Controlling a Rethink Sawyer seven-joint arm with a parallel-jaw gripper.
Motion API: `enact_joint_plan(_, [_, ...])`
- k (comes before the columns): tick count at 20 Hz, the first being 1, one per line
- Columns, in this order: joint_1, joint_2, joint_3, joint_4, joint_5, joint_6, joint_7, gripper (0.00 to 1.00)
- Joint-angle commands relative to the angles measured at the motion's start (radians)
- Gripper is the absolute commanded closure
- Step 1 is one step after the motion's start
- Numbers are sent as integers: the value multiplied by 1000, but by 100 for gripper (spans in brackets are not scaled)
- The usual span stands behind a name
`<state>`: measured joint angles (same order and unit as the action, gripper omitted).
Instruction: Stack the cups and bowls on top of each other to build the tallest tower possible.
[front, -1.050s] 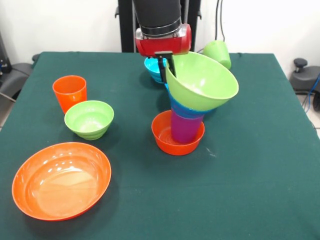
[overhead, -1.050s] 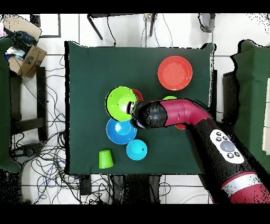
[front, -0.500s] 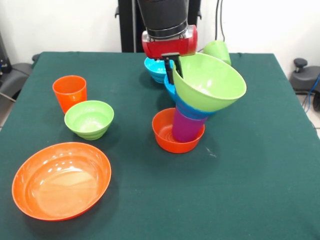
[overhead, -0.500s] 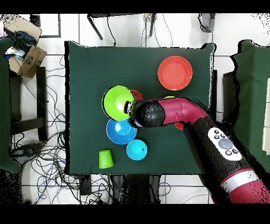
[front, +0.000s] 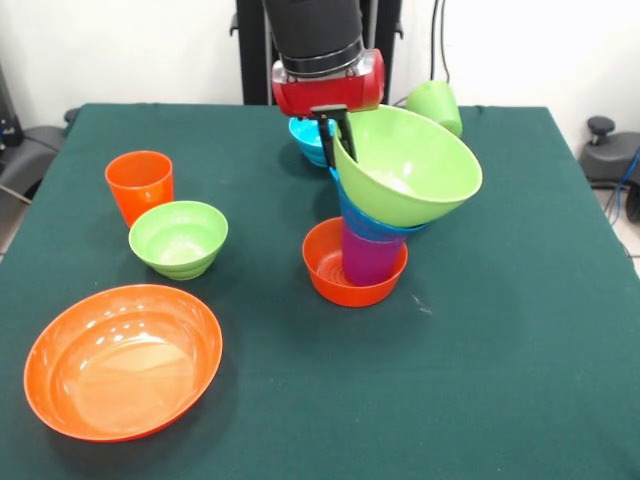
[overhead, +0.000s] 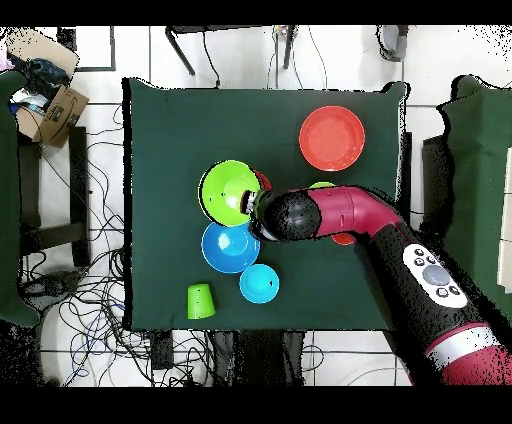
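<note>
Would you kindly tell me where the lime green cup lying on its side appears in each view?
Front view: the lime green cup lies at the table's far edge, upper right of centre.
Overhead view: it sits lower left, near the bottom table edge.
Shared landmark: the small light blue bowl lies beside it.

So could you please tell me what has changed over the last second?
The claw, on the rim of the big green bowl topping the tower, swung it toward the picture's right, then back. The bowl stays tilted. The orange cup, small green bowl and big orange bowl stayed put.
</note>
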<state>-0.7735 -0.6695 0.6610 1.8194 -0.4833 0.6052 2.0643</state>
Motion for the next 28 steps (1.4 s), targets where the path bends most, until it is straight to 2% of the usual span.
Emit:
enact_joint_plan(1, [-13,39,41,-40,-88,2,-201,100])
enact_joint_plan(28, [-58,73,74,-107,-99,82,-275,100])
